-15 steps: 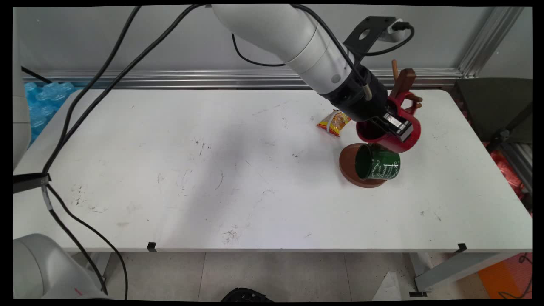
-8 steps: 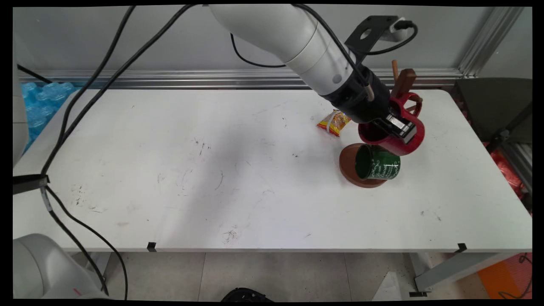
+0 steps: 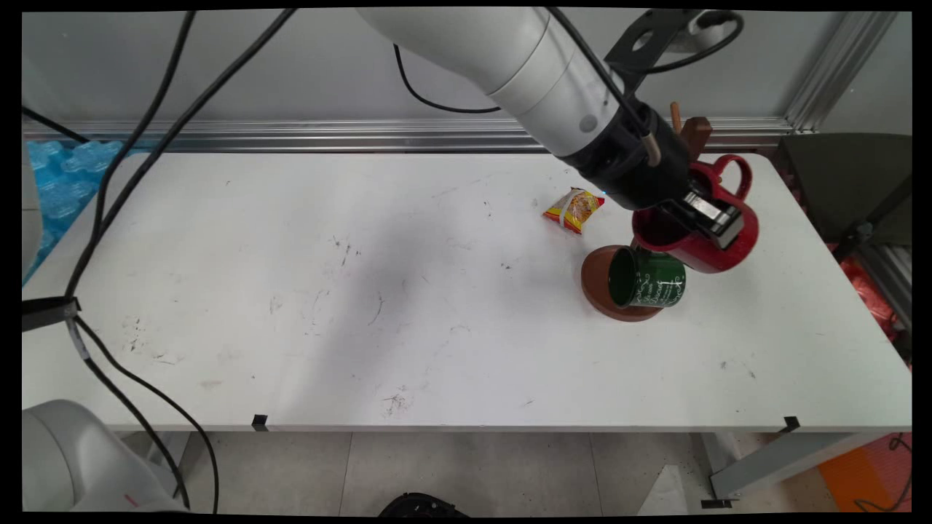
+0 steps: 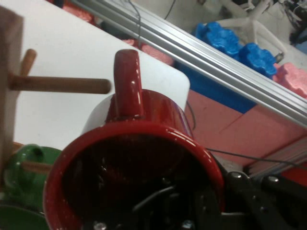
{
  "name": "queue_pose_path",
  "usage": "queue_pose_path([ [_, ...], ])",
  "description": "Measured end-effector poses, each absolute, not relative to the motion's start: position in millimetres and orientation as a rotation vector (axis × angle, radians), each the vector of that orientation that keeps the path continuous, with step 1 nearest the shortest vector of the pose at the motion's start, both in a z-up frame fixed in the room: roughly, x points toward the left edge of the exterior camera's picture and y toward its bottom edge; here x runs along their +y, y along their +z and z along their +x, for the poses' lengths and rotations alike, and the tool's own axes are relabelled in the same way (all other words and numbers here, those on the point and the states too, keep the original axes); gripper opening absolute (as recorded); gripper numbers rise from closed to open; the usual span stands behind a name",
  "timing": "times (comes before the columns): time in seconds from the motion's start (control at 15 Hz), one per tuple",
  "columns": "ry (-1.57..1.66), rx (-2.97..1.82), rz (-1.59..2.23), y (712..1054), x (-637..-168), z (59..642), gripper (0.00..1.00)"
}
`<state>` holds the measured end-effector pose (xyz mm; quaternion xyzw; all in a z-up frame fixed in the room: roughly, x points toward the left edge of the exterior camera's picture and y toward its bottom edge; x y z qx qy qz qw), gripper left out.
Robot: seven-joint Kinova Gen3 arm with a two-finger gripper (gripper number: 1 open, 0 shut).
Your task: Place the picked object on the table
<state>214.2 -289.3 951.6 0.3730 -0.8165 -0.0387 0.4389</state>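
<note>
My gripper (image 3: 712, 220) is shut on the rim of a red mug (image 3: 703, 244), one finger inside it and one outside. The mug hangs tilted above the table, just right of a wooden mug stand (image 3: 694, 135), with its handle (image 3: 734, 173) pointing toward the wall. A green mug (image 3: 648, 278) lies sideways over the stand's round brown base (image 3: 598, 287), just below and left of the red mug. In the hand view the red mug (image 4: 153, 120) fills the middle, its handle (image 4: 127, 79) beside a wooden peg (image 4: 62, 85); the green mug (image 4: 21, 167) is at lower left.
A yellow-and-red snack packet (image 3: 574, 209) lies on the white table (image 3: 364, 291) left of the gripper. Black cables hang over the table's left side. A dark chair (image 3: 844, 182) stands beyond the right edge, and blue packaging (image 3: 58, 175) lies past the left edge.
The gripper has carried the red mug to the right, away from the wooden stand's pegs. The green mug, base and packet have not moved.
</note>
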Motion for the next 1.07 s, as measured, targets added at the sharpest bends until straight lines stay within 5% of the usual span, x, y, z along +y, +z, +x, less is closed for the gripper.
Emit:
queue_pose_path([
  [1.07,-0.065,-2.344,0.892,966,-258,287,0.00],
])
